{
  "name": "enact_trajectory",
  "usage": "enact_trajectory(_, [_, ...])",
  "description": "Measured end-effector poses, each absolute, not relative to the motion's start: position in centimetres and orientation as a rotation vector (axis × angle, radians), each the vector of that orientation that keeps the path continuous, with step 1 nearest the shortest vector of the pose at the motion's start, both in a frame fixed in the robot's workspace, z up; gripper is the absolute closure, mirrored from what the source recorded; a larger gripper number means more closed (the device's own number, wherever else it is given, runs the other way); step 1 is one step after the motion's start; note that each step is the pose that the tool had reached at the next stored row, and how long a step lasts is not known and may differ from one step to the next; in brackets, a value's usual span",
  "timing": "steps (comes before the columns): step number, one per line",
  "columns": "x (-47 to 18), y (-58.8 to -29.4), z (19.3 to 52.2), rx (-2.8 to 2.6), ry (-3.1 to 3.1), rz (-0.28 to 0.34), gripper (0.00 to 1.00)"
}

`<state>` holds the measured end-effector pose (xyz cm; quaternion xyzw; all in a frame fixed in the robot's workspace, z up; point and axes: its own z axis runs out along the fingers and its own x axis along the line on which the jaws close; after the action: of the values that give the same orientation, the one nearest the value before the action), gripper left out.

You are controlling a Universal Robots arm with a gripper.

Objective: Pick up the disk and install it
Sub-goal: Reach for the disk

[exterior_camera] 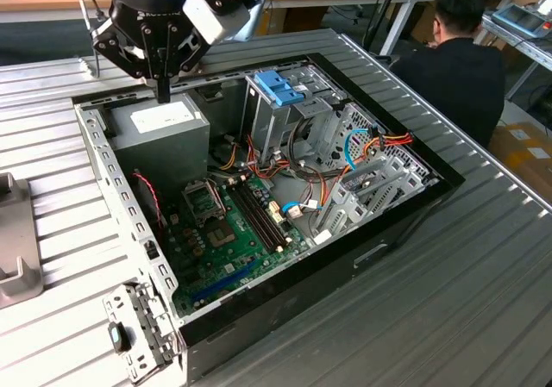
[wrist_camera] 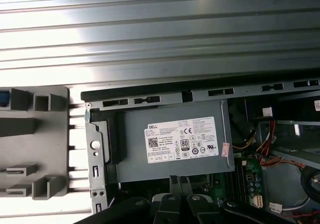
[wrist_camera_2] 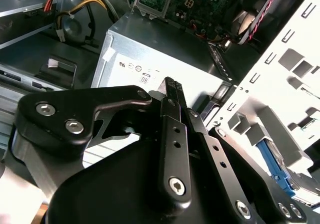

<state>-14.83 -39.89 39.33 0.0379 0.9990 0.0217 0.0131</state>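
The disk (wrist_camera_2: 272, 161) is a flat dark body with a light-blue edge, lying in a grey holder (wrist_camera: 35, 144) outside the computer case; a sliver of its blue edge (wrist_camera: 3, 98) appears in the first wrist view. My gripper (exterior_camera: 164, 90) hangs over the grey power supply (exterior_camera: 164, 124) in the case's far corner at the exterior view's left. Its black fingers (wrist_camera_2: 172, 92) are pressed together with nothing between them, so it is shut. The fingertips (wrist_camera: 172, 181) sit just above the power supply's labelled top (wrist_camera: 180, 139). Gripper and disk are apart.
The open case (exterior_camera: 414, 202) lies on a ribbed metal table (exterior_camera: 483, 292), with the motherboard (exterior_camera: 233, 223) and cables inside. A blue-handled carrier (exterior_camera: 280, 87) tops the tall drive cage. The grey holder (exterior_camera: 13, 249) stands left of the case. A person (exterior_camera: 461, 59) sits at the back right.
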Motion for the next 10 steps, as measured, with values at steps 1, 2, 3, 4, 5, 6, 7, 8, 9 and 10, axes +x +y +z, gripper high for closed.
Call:
enact_trajectory(1, [-14.89, -39.89, 39.33, 0.118, 3.113, 0.068, 0.9])
enact_trajectory(2, [-14.93, -39.89, 39.33, 0.118, 3.113, 0.068, 0.9])
enact_trajectory(3, [-15.01, -39.89, 39.33, 0.118, 3.113, 0.068, 0.9])
enact_trajectory(4, [-15.05, -39.89, 39.33, 0.118, 3.112, 0.068, 0.9])
enact_trajectory(5, [-15.09, -39.89, 39.33, 0.118, 3.112, 0.068, 0.9])
enact_trajectory(6, [-15.13, -39.89, 39.33, 0.118, 3.113, 0.068, 0.9])
enact_trajectory(7, [-15.18, -39.89, 39.33, 0.118, 3.112, 0.068, 0.9])
enact_trajectory(8, [-15.23, -39.89, 39.33, 0.118, 3.113, 0.068, 0.9])
enact_trajectory(9, [-15.29, -39.89, 39.33, 0.118, 3.112, 0.068, 0.9])
enact_trajectory(10, [-15.36, -39.89, 39.33, 0.118, 3.112, 0.068, 0.9])
